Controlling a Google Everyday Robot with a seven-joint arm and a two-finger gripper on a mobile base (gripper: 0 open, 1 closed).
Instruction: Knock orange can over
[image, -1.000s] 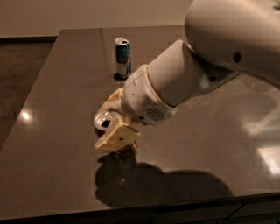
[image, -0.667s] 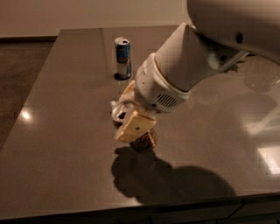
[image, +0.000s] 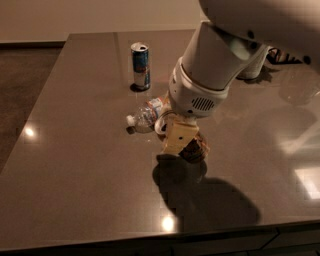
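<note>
Near the middle of the bench (image: 75, 180) the tool (image: 179, 142) hung low off the arm, apparently gripping the orange can (image: 199, 148). The can was between its fingers, long axis seemingly near upright though half hidden, so a push rightward looked the likely way to topple it; tool clenched. Against the earlier frame the tool had shifted right, baring a clear bottle (image: 146, 115) lying on its side just beyond to the left, and farther back the blue-and-silver can (image: 140, 65) stood upright, unmoved.
</note>
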